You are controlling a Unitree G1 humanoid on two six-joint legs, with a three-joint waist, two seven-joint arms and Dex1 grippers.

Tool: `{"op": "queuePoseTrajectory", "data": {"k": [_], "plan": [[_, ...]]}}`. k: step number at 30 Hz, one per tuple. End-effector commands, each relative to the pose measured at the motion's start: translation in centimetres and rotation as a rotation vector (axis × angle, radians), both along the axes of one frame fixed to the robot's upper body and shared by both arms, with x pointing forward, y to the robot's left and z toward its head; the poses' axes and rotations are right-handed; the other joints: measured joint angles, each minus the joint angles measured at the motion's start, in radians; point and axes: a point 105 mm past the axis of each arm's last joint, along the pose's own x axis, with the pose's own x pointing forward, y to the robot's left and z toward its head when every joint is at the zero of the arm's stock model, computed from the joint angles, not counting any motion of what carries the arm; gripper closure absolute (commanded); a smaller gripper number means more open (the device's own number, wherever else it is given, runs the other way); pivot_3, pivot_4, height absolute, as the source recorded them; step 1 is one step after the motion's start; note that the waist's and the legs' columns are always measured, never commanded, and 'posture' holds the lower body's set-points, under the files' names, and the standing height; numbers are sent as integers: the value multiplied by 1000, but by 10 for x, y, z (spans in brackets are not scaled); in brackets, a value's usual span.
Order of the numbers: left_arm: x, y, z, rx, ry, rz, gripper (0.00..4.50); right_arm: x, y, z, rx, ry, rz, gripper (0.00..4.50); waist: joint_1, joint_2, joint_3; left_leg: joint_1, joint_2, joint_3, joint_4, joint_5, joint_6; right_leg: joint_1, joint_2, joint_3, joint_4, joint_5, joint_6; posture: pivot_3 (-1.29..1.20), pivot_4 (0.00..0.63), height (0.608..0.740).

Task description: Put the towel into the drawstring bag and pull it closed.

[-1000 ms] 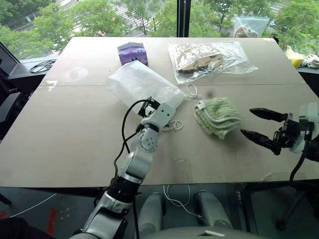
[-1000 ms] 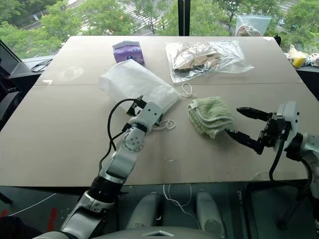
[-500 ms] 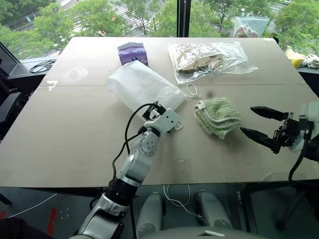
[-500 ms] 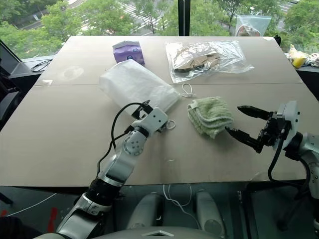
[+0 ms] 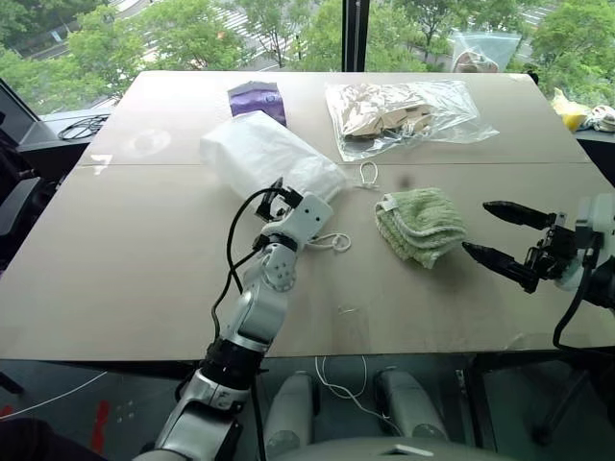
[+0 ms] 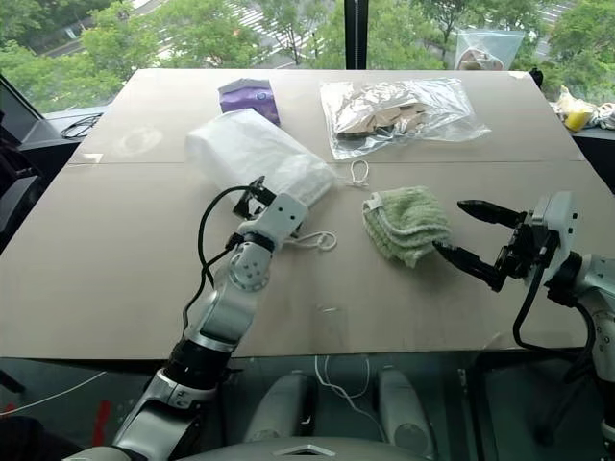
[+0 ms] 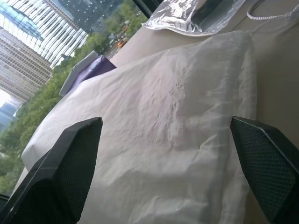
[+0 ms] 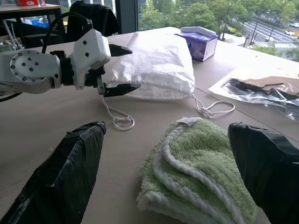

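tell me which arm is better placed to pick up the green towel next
Right. The right gripper is open beside the towel, fingers pointing at it with nothing between. The left gripper is open at the drawstring bag, away from the towel.

Silver-white jointed left arm (image 5: 258,312), black cable looping behind its white-housed black two-fingered left gripper (image 8: 117,68); right gripper (image 5: 500,236) has matching black fingers.

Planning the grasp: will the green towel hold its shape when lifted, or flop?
The towel is thick, fluffy terry folded in loose layers, so it will likely sag and unfold if pinched by one edge. It looks light and grippy rather than slippery, and should not roll.
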Motion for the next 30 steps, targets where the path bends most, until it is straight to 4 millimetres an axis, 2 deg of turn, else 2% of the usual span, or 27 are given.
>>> {"op": "queuePoseTrajectory", "data": {"k": [1, 6, 14, 19, 20, 21, 25, 29, 30], "plan": [[0, 4, 11, 13, -64, 26, 55, -1, 1, 10, -2, -50, 5, 0, -1, 0, 0, 0, 0, 0, 0, 0, 0, 0, 0, 0, 0, 0, 0, 0, 150, 740], [3, 10, 4, 46, -51, 61, 55, 1, 2, 10, -1, -56, 4, 0, -1, 0, 0, 0, 0, 0, 0, 0, 0, 0, 0, 0, 0, 0, 0, 0, 150, 740], [13, 9, -5, 65, -31, 75, 55, 1, 1, 9, -3, -61, -3, 0, 0, 0, 0, 0, 0, 0, 0, 0, 0, 0, 0, 0, 0, 0, 0, 0, 150, 740], [17, 15, 4, 35, -104, 119, 55, 2, 0, 9, -5, -68, -14, 0, -1, 0, 0, 0, 0, 0, 0, 0, 0, 0, 0, 0, 0, 0, 0, 0, 150, 740], [17, 16, 4, 36, -113, 122, 560, 1, 0, 8, -5, -68, -15, 0, -1, 0, 0, 0, 0, 0, 0, 0, 0, 0, 0, 0, 0, 0, 0, 0, 150, 740], [16, 16, 5, 37, -121, 124, 827, 1, 0, 8, -5, -68, -16, 0, -1, 0, 0, 0, 0, 0, 0, 0, 0, 0, 0, 0, 0, 0, 0, 0, 150, 740], [17, 21, 3, 34, -128, 142, 2766, 0, -2, 7, -6, -71, -27, 0, 1, 0, 0, 0, 0, 0, 0, 0, 0, 0, 0, 0, 0, 0, 1, 0, 150, 740], [18, 23, 6, 28, -139, 152, 4274, 1, -3, 8, -8, -78, -35, 0, 0, 0, 0, 0, 0, 0, 0, 0, 0, 0, 0, 0, 0, 0, 1, 0, 150, 740], [18, 23, 7, 27, -141, 152, 4434, 2, -3, 8, -9, -80, -36, 0, 0, 0, 0, 0, 0, 0, 0, 0, 0, 0, 0, 0, 0, 0, 1, 0, 150, 740]]}}
